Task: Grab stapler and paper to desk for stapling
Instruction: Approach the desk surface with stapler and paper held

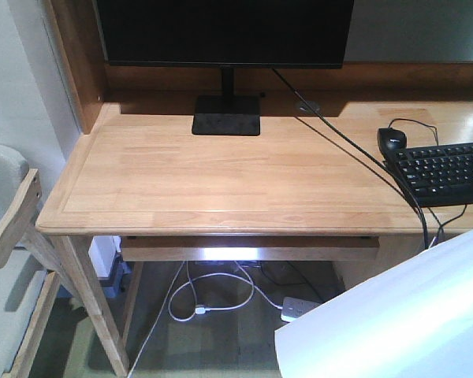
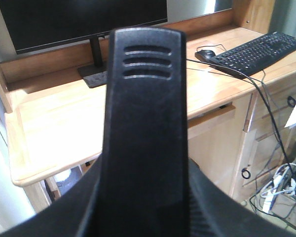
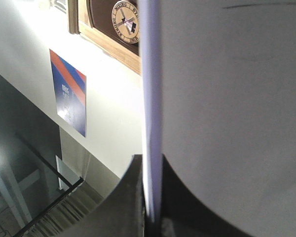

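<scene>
Exterior front-facing view shows you the light wooden desk surface (image 1: pixel 221 181), with a monitor (image 1: pixel 225 31) standing at its back and a mouse (image 1: pixel 392 139) just beside the far corner of a keyboard (image 1: pixel 445 169) on its right side. The paper (image 1: pixel 394 315) is in the air at the lower right, in front of the surface and not lying on it. At the right wrist you see the right gripper (image 3: pixel 152 212), its jaws pinching the paper, which shows edge-on between them. At the left wrist the black stapler (image 2: pixel 145 98) stands upright in the left gripper (image 2: pixel 145 207), whose jaws are pressed on its sides, with the surface behind it.
</scene>
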Robot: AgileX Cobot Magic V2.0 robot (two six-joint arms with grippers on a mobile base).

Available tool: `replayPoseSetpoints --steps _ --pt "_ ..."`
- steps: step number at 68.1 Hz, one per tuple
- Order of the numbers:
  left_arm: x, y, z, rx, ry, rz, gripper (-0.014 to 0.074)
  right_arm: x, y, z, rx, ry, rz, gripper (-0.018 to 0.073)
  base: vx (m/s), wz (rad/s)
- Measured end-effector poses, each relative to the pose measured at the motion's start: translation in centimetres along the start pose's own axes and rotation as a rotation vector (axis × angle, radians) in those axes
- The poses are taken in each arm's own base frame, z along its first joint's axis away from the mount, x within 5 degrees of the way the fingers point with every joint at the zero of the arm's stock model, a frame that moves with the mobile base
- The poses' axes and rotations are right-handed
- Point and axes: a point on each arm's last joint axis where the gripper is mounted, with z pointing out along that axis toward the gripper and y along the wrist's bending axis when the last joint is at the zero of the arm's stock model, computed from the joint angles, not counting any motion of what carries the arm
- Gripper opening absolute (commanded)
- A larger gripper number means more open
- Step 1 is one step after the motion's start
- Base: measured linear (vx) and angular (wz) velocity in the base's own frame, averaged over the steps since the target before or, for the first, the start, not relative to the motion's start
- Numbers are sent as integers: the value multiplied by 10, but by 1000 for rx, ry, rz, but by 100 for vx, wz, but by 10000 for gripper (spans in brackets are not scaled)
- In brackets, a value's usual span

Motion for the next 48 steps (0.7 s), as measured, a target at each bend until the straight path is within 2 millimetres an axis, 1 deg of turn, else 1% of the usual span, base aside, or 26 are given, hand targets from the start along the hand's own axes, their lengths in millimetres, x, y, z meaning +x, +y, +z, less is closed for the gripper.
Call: replayPoseSetpoints --steps 48 --pt "0 0 0 0 0 0 -6 0 0 0 0 0 -1 -2 12 -2"
